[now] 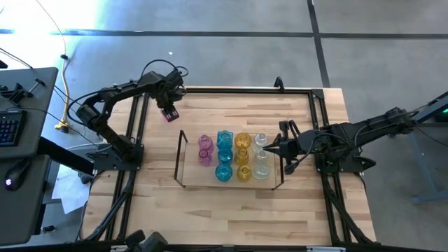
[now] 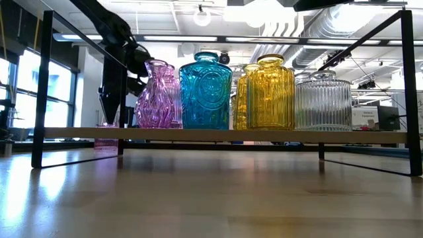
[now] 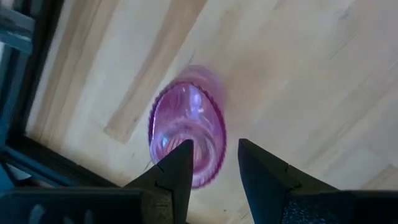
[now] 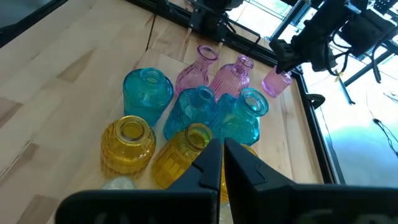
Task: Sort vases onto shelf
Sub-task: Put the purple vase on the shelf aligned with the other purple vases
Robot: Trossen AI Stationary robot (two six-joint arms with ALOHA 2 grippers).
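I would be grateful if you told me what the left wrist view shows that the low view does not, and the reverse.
Only the left wrist view: a look down into the loose pink vase, its mouth below the open jaws of the left gripper, standing on bare wood beside the black table frame.

Only the low view: the shelf carrying a pink vase, a teal vase, yellow vases and a clear vase.

Both: that loose pink vase, and the wooden table.
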